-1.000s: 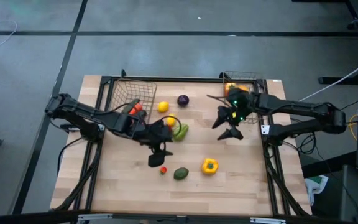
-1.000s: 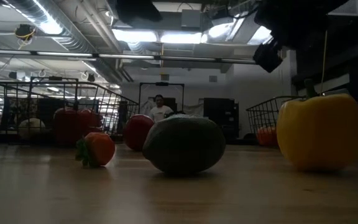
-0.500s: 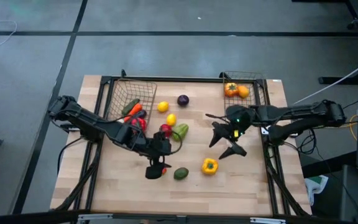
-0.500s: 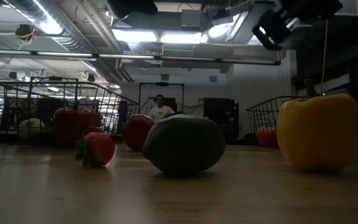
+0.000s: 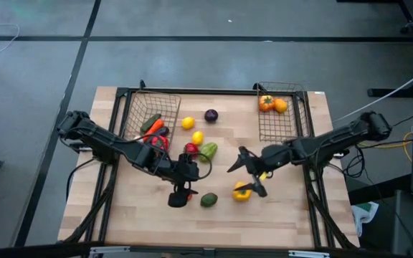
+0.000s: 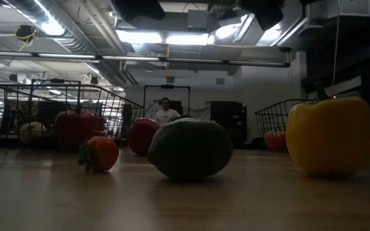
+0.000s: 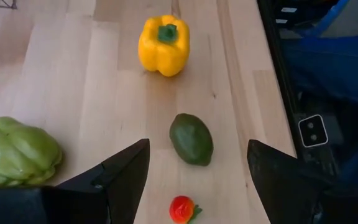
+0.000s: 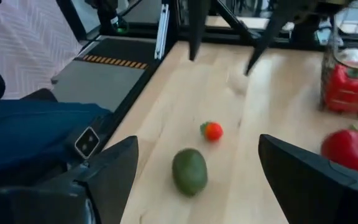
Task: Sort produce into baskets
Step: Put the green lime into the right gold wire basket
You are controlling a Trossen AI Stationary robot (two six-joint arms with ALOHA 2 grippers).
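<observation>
My left gripper (image 5: 180,194) hangs open above the tiny red strawberry (image 7: 182,209), which it hides in the high view; the green avocado (image 7: 191,139) lies just beyond its fingers. My right gripper (image 5: 245,176) is open in the air by the yellow pepper (image 5: 241,191), touching nothing. Its wrist view shows the avocado (image 8: 189,171) and the strawberry (image 8: 212,130) ahead. Lemons (image 5: 187,122), a purple eggplant (image 5: 211,115), a round red fruit (image 5: 191,148) and a green vegetable (image 5: 208,151) lie mid-table. The left basket (image 5: 138,107) and the right basket (image 5: 278,127) stand at the far edge.
The left basket holds a carrot and other pieces (image 5: 153,125); the right basket holds two orange pieces (image 5: 272,104). A dark frame rail (image 5: 314,193) runs along the table's right side. Bare wood (image 5: 278,215) lies near the front edge. A person (image 6: 166,114) stands far behind the table.
My right gripper has swung from beside the right basket toward the table's near edge and left, turning as it went, and now hangs by the yellow pepper. My left gripper has drifted toward the near edge and now covers the strawberry in the high view.
</observation>
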